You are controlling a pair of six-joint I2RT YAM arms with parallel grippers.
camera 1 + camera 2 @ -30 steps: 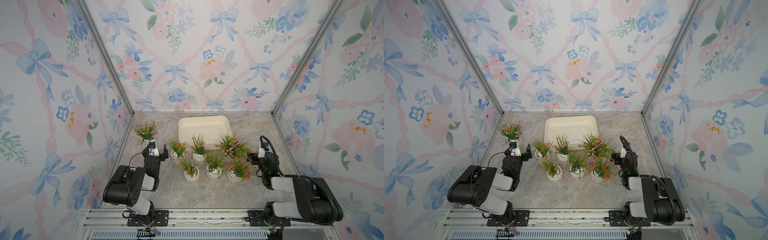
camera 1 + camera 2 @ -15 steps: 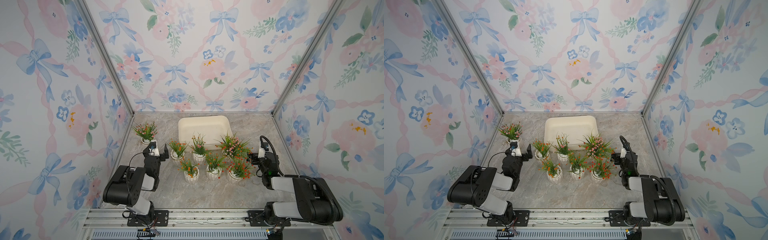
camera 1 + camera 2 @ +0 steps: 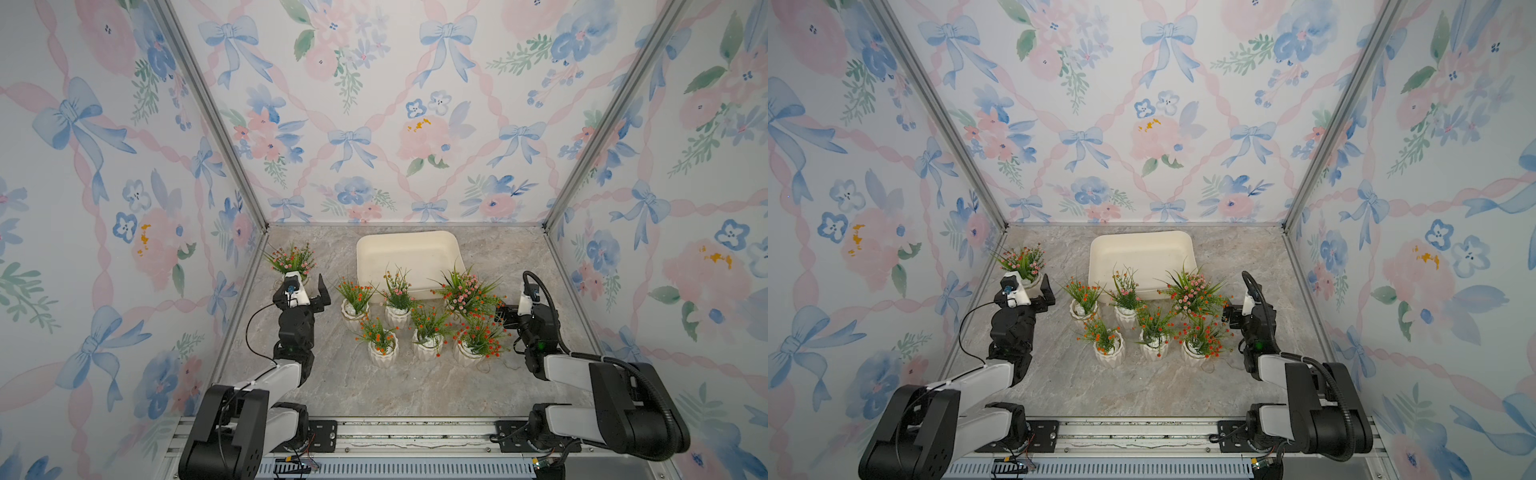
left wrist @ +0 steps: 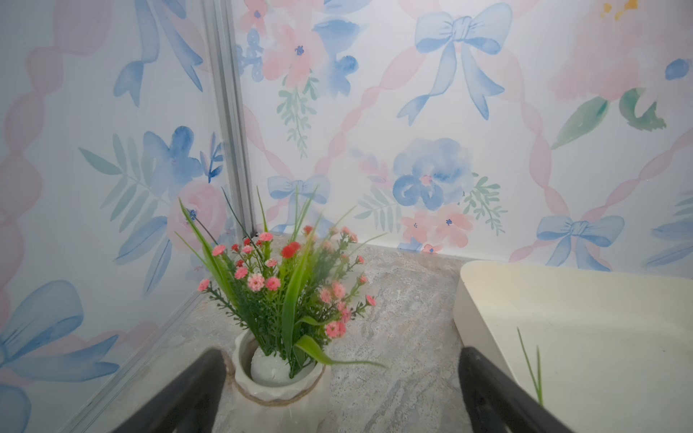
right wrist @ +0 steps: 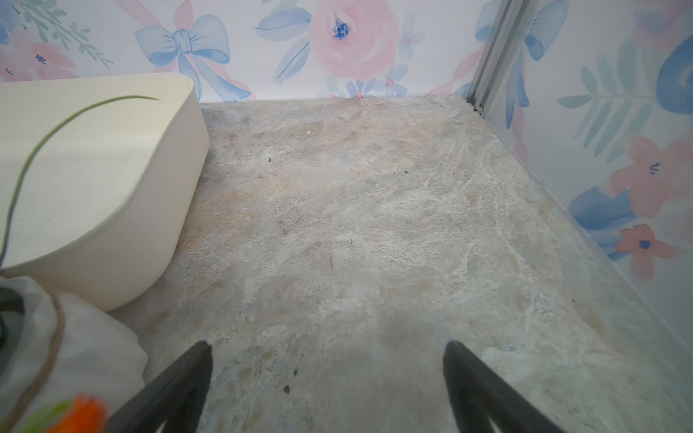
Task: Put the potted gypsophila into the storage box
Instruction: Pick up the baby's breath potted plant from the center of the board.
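All 7 potted gypsophila [image 3: 430, 328] stand on the worktop [image 3: 374, 386], and none is in the storage box [image 3: 405, 255], which sits empty against the middle of the far edge. 6 crowd in 2 rows of 3 along the box's near wall, so each looks like a short carry. The 7th, the corner pot [image 4: 280, 378] with pink blossoms, stands alone by the far-left corner. The left gripper [image 4: 339, 360] has its fingers spread wide either side of it, off-centre, grasping nothing; it is rising, well above the worktop. The right gripper [image 5: 327, 346] is spread wide too, empty over bare worktop beside the cluster's right end. No brand, label or writing is legible anywhere.
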